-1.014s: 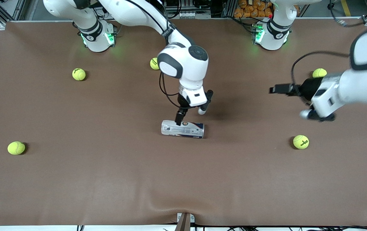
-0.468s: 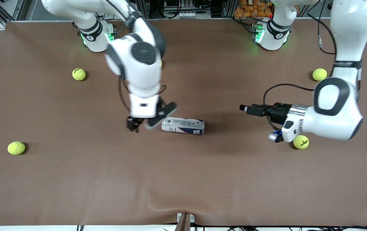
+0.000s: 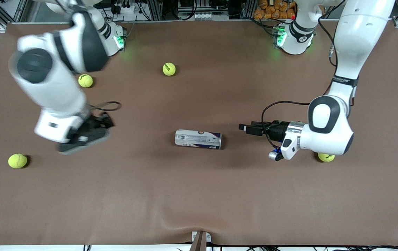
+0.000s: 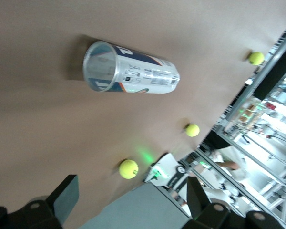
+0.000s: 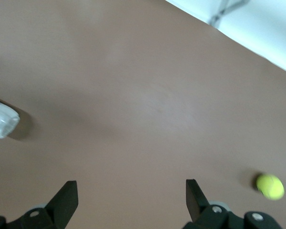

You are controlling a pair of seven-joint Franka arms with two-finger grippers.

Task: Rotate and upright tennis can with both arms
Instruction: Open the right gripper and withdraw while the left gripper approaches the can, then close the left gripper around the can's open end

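Brown table [image 3: 199, 195], viewed from across the arms' bases, with the can [image 3: 198, 139] lying on its side near the middle. Left gripper [image 3: 246, 127], jaws spread wide and holding nothing, is tilted partly sideways well above the table and points along the table toward the can's silver-rimmed open end, which faces the left arm's end; a clear gap separates fingertips and rim. The left wrist view sees that open mouth [image 4: 101, 66] at a slant, so the can's long axis runs at an angle to the gripper's approach. Right gripper [image 3: 84, 139], jaws likewise apart and empty as its wrist view shows, hangs over bare table toward the right arm's end, well apart from the can's closed end; only a corner of the can [image 5: 2, 119] enters that view. The left gripper is judged the nearer, and the likelier to meet the can first. Five tennis balls lie scattered, one [image 3: 325, 157] partly under the left arm.
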